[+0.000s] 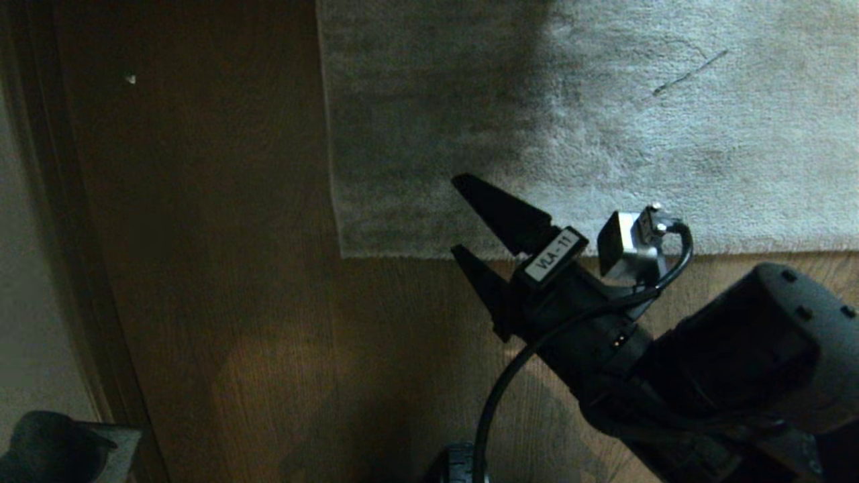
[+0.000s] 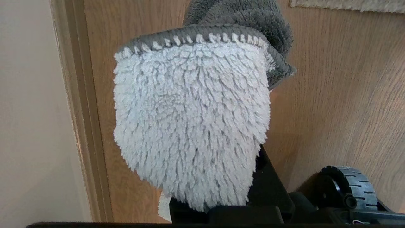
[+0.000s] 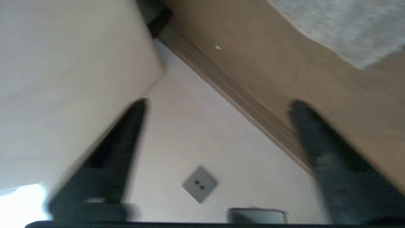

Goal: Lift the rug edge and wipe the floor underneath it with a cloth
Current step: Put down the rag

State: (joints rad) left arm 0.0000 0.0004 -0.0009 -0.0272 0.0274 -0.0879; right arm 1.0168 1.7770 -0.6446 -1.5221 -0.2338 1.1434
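The light grey rug (image 1: 604, 127) fills the upper part of the head view. Its near rug edge (image 1: 772, 253) runs straight to a corner (image 1: 343, 255) on the brown wooden floor (image 1: 221, 282). My right gripper (image 1: 462, 215) hovers open over that edge, a little right of the corner, with nothing between its fingers. In the right wrist view the same gripper (image 3: 218, 107) is spread wide and the rug corner (image 3: 357, 61) shows far off. My left gripper (image 2: 218, 190) is held up and shut on the cloth (image 2: 193, 120), a fluffy white rag with grey trim that hides most of its fingers.
A skirting board (image 1: 64, 221) and a pale wall (image 1: 20, 322) border the floor on the left. A small white speck (image 1: 130, 79) lies on the planks. A wall socket plate (image 3: 200, 184) shows past the right gripper. A base wheel (image 2: 351, 186) sits near the left gripper.
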